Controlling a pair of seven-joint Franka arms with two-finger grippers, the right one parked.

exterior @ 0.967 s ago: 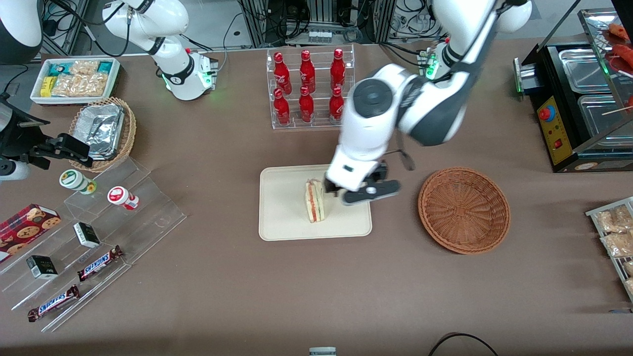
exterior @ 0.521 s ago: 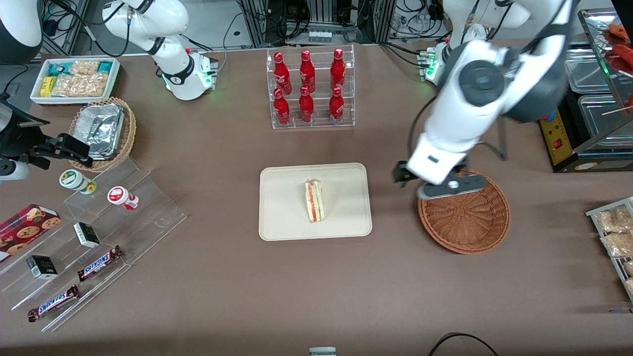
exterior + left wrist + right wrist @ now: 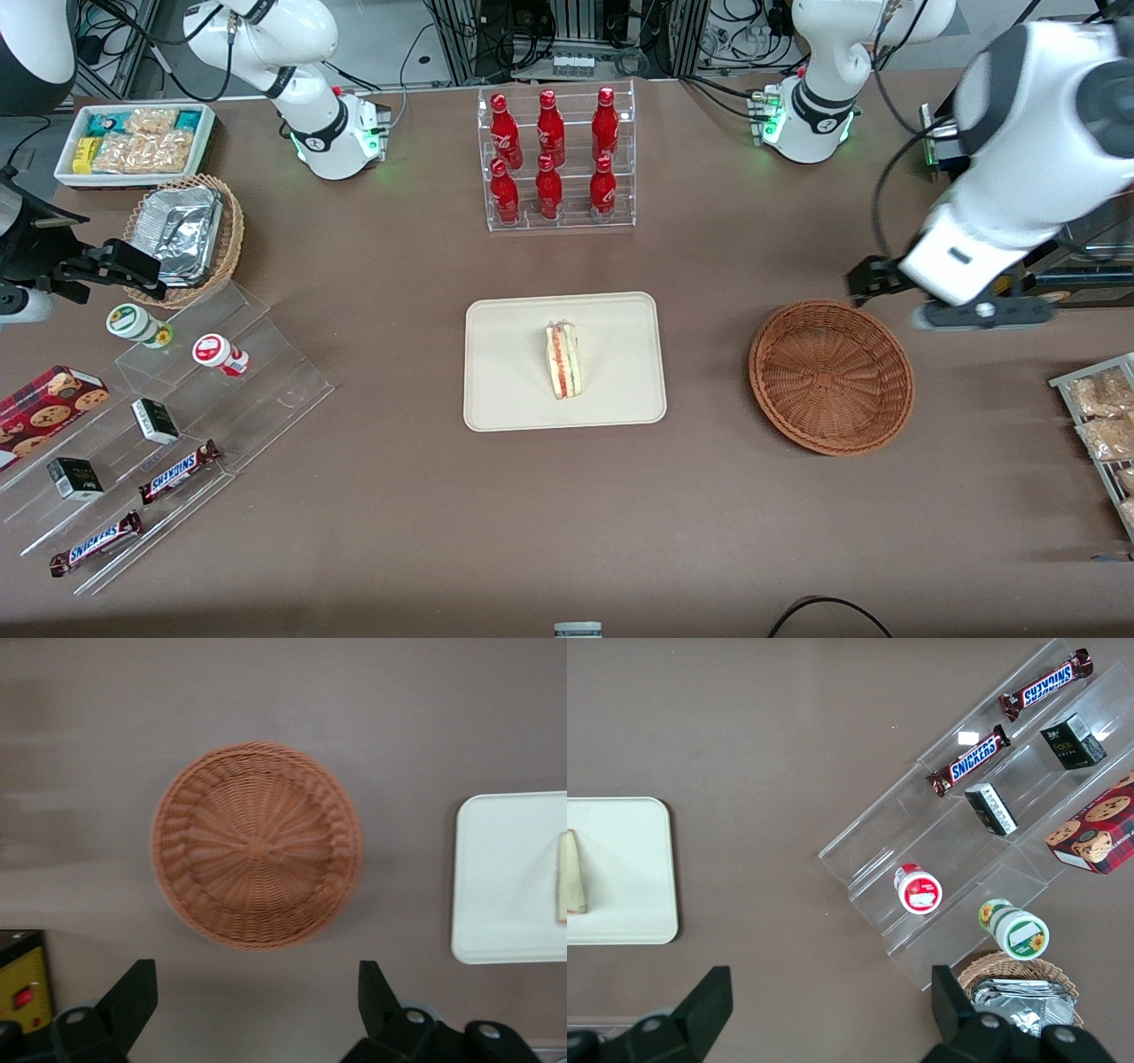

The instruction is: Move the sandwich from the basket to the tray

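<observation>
Sandwich [image 3: 563, 361]: one triangular wedge, pale bread, red and green filling stripes along the cut edge facing up, standing on its side. It sits near the middle of the cream tray [image 3: 505, 390], well apart from the gripper [image 3: 961, 301], toward the parked arm's end of the table from it. In the left wrist view only a sliver of the sandwich [image 3: 562, 878] shows at the tray [image 3: 496, 904] edge.

Counts: one sandwich, one tray, one reddish-brown wicker basket [image 3: 831, 377], nothing in it. Six red bottles [image 3: 549, 155] in a clear rack, two rows of three. Two Snickers bars [image 3: 177, 471] on the clear tiered stand, plus two small dark boxes [image 3: 155, 420], two round tubs [image 3: 217, 353] and one cookie box [image 3: 49, 403]. One tan basket with foil containers [image 3: 182, 232], two white containers of snack packets [image 3: 133, 142].

Gripper [image 3: 257, 1010]: fingers [image 3: 133, 997] spread wide apart, nothing between them, touching nothing. It hangs above bare table just beside the basket [image 3: 257, 846], toward the working arm's end from it and a bit farther from the front camera than the basket centre. Basket lies between the gripper and the tray.
</observation>
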